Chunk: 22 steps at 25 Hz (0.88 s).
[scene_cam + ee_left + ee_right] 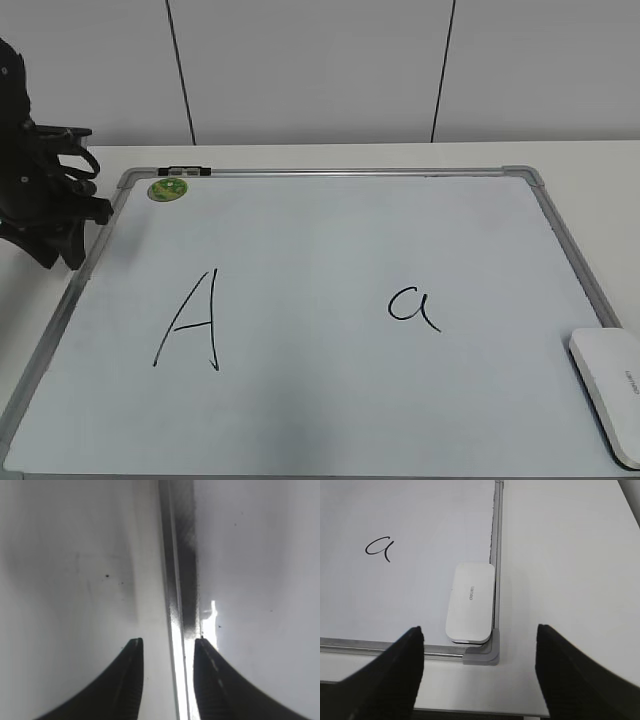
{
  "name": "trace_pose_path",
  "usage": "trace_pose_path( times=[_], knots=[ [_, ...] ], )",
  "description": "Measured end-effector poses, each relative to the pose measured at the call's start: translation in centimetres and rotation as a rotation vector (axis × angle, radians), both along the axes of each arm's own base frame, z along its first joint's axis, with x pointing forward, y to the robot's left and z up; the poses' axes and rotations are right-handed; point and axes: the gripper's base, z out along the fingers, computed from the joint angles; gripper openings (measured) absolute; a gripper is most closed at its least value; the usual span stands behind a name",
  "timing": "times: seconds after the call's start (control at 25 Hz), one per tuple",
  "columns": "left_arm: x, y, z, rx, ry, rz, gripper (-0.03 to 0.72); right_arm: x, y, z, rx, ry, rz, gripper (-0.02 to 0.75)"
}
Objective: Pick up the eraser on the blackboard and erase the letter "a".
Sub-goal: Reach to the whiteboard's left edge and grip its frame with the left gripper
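Note:
The blackboard (pixel 330 240) lies flat on a white table. The small letter "a" (pixel 413 307) is written right of its middle and also shows in the right wrist view (pixel 380 548). The white eraser (pixel 610 390) lies on the board's near right corner; in the right wrist view (pixel 470 602) it rests beside the frame. My right gripper (pixel 479 631) is wide open and empty, held well back from the eraser. My left gripper (pixel 166 642) is open and empty over the board's left frame (pixel 175 580); it shows at the far left (pixel 62 258).
A capital "A" (pixel 190 320) is written on the board's left half. A round green magnet (pixel 168 188) sits at the far left corner, with a small black piece (pixel 185 171) on the top frame. White table (pixel 570 580) lies right of the board.

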Motion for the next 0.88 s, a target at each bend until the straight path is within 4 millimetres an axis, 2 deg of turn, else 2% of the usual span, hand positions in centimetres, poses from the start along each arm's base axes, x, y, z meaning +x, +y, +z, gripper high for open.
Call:
trace_pose_path(
  times=[0.24, 0.56, 0.76, 0.88],
  knots=[
    [0.3, -0.1, -2.5, -0.003, 0.056, 0.003, 0.245, 0.0, 0.0, 0.0, 0.000, 0.000, 0.000, 0.519],
    [0.5, 0.2, -2.5, -0.017, 0.050, 0.018, 0.234, 0.0, 0.0, 0.0, 0.000, 0.000, 0.000, 0.519],
    [0.6, -0.1, -2.9, -0.050, 0.060, 0.038, 0.062, 0.0, 0.0, 0.0, 0.000, 0.000, 0.000, 0.519],
    [0.6, -0.1, -2.9, -0.056, 0.065, 0.045, 0.032, 0.0, 0.0, 0.0, 0.000, 0.000, 0.000, 0.519]
  ],
)
